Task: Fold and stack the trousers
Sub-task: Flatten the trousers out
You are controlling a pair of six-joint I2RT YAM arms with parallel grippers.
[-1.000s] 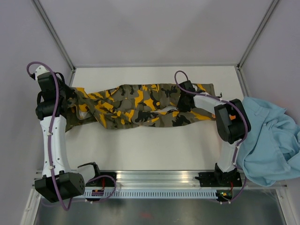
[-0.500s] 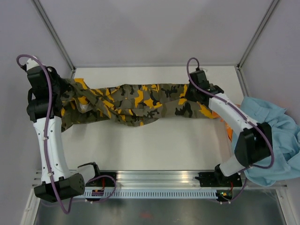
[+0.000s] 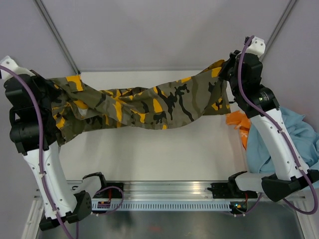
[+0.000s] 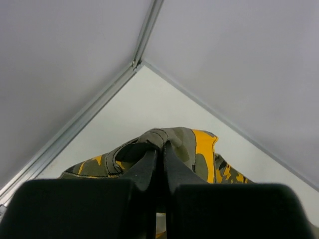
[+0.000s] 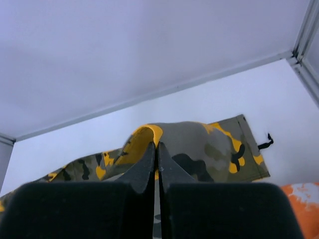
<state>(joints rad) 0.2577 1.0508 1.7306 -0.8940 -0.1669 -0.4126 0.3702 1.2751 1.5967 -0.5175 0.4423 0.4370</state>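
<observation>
Top view, left claw: My left claw (image 3: pixel 51 83) is closed tight on one end of the trousers (image 3: pixel 144 107). The cloth bunches directly at my tips.
Top view, right claw: My right claw (image 3: pixel 227 69) is pinched shut on the opposite end.
Top view, trousers position: The trousers are strung between my two claws and partly raised off the table (image 3: pixel 164 154). The middle sags below both grip points and is twisted along its length.
Top view, other cloth: An orange garment (image 3: pixel 238 124) lies below my right claw, with a light-blue garment (image 3: pixel 299 144) outboard of it. I touch neither.
Left wrist view, grip: My fingers (image 4: pixel 149 162) meet with no visible gap. A rolled fold of camouflage cloth is nipped at the tips, and the rest drapes ahead of and beneath the claw.
Right wrist view, grip: My fingers (image 5: pixel 145 159) are likewise together on a raised fold. A flat hemmed edge with a small black loop lies ahead and to the right of the tips.
Handling, estimate: The cloth is soft, limp and light, with no stiffness of its own. It drapes and twists wherever it is unsupported. It looks woven and not slippery, though a thin pinch could creep.
Hold points, advice: Grip through a doubled seam or hem at the outer corners, so that the panel hangs flat. I cannot tell which end is the waistband.
Caution: The twist at mid-span should be worked out before any fold is laid.
</observation>
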